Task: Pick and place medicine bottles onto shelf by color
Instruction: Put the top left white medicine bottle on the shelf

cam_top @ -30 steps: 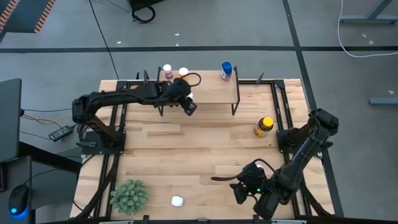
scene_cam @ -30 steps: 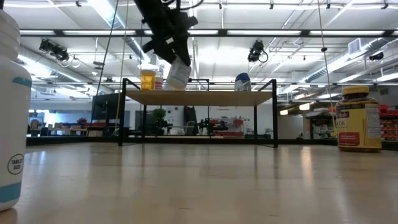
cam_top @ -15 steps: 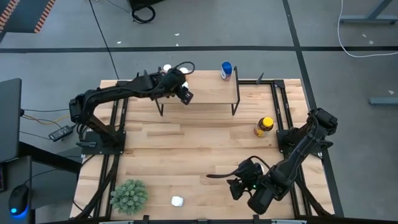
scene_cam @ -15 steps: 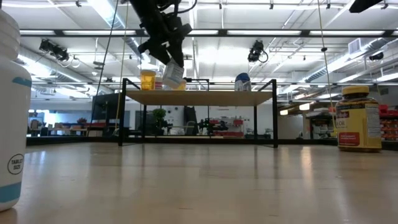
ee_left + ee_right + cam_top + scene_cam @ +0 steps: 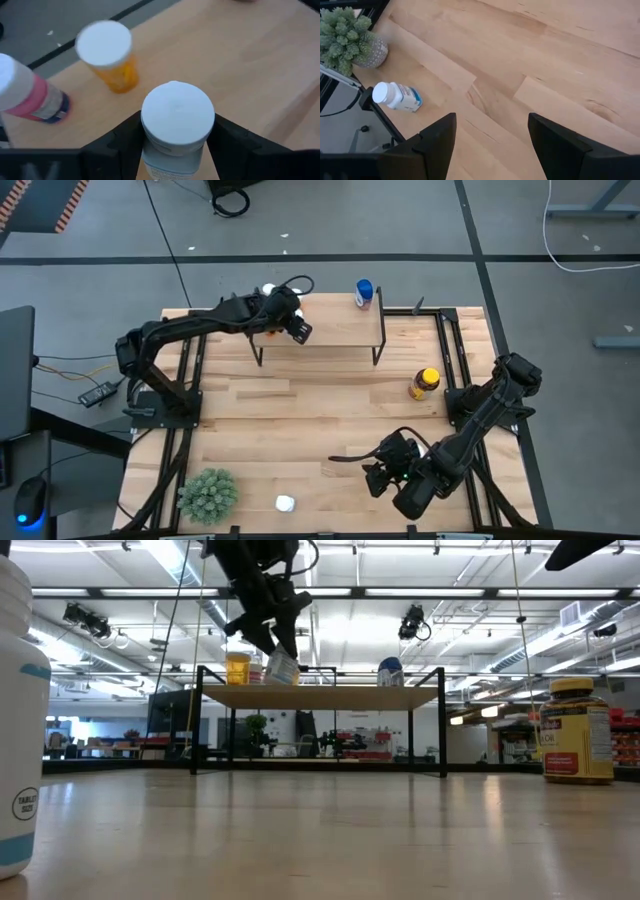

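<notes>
The shelf (image 5: pixel 340 330) stands at the table's far side. On its far left stand an orange bottle with a white cap (image 5: pixel 107 60) and a pinkish bottle (image 5: pixel 30 92). A blue bottle (image 5: pixel 364 292) stands at its far right. My left gripper (image 5: pixel 298 330) is over the shelf's left part, shut on a white-capped bottle (image 5: pixel 176 120). My right gripper (image 5: pixel 375 477) hangs open over the table's near right part, with nothing between its fingers (image 5: pixel 437 142). A white bottle (image 5: pixel 397 96) stands on the table to its left. My left gripper pinches the white-capped bottle between its two fingers (image 5: pixel 125 142), on opposite sides of the body just under the cap (image 5: pixel 150 150). The fingers slant down from above. The bottle (image 5: pixel 282 667) is tilted, its base close over the shelf board; whether it touches, I cannot tell.
A dark amber bottle with a yellow cap (image 5: pixel 424 383) stands on the table right of the shelf. A green spiky plant (image 5: pixel 208 493) stands at the near left, and the standing white bottle (image 5: pixel 285 503) is beside it. Bare wood lies between the shelf and the near edge.
My left gripper has carried the white-capped bottle from in front of the shelf toward the table's far edge, over the shelf's left part, and the bottle now sits lower, near the board. My right gripper has drifted a little toward the table's left, still open.
</notes>
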Robot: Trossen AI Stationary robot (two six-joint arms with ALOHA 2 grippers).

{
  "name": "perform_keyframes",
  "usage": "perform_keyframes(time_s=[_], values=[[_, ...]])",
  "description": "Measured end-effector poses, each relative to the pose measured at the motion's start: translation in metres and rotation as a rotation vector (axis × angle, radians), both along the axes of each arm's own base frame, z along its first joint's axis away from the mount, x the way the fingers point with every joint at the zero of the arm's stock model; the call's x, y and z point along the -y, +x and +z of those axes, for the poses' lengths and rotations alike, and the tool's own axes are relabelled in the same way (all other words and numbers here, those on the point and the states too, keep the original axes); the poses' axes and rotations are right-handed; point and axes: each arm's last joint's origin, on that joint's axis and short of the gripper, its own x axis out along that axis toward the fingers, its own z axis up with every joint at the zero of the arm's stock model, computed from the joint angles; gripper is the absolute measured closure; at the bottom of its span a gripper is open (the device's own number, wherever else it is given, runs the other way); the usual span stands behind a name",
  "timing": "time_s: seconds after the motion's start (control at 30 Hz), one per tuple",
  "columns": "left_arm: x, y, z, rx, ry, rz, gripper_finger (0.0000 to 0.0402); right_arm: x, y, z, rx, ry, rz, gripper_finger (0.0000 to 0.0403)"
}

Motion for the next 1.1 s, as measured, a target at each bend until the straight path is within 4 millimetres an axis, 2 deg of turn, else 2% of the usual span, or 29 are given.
perform_keyframes(time_s=[0.13, 0.67, 1.1], values=[[-0.0001, 0.0059, -0.0024, 0.022, 0.005, -0.004, 0.0207, 0.0005, 0.0006, -0.0003, -0.015, 0.013, 0.006, 0.0148], [-0.0039, 0.0037, -0.0023, -0.006, 0.023, -0.026, 0.0198, -0.0007, -0.0001, -0.0006, -0.033, 0.032, 0.02, 0.0148], [-0.0038, 0.0035, -0.0026, -0.008, 0.02, -0.024, 0.014, -0.0007, -0.0001, -0.0006, -0.034, 0.027, 0.026, 0.0148]])
